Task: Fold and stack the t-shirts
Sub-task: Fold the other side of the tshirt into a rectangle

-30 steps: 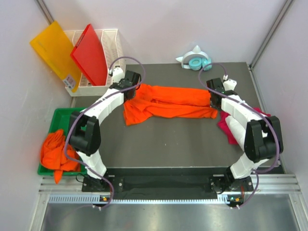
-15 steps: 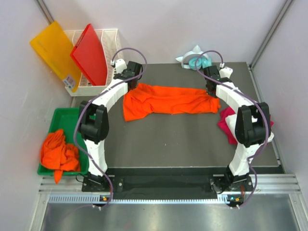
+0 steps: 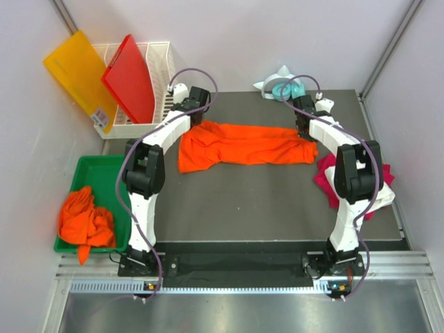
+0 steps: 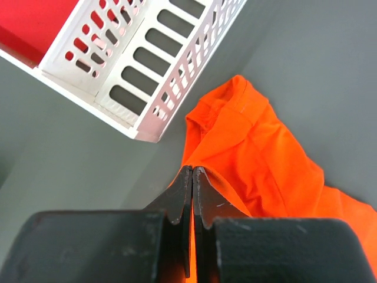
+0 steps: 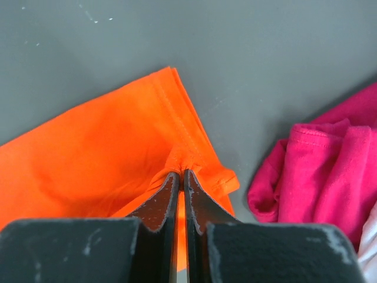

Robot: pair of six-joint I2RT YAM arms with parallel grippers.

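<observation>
The orange shirt point(image 3: 243, 144) lies stretched out on the table point(image 3: 243, 208). The left gripper point(image 4: 193, 172) pinches 1 end by the white basket point(image 4: 147, 71); the right gripper point(image 5: 181, 174) pinches the other, near the pink shirt point(image 5: 330, 171).

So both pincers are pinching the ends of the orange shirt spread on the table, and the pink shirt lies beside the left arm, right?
Not quite: the pink shirt lies beside the right arm, as the top view shows. The left pincer and the right pincer do each pinch an end of the orange shirt.
</observation>
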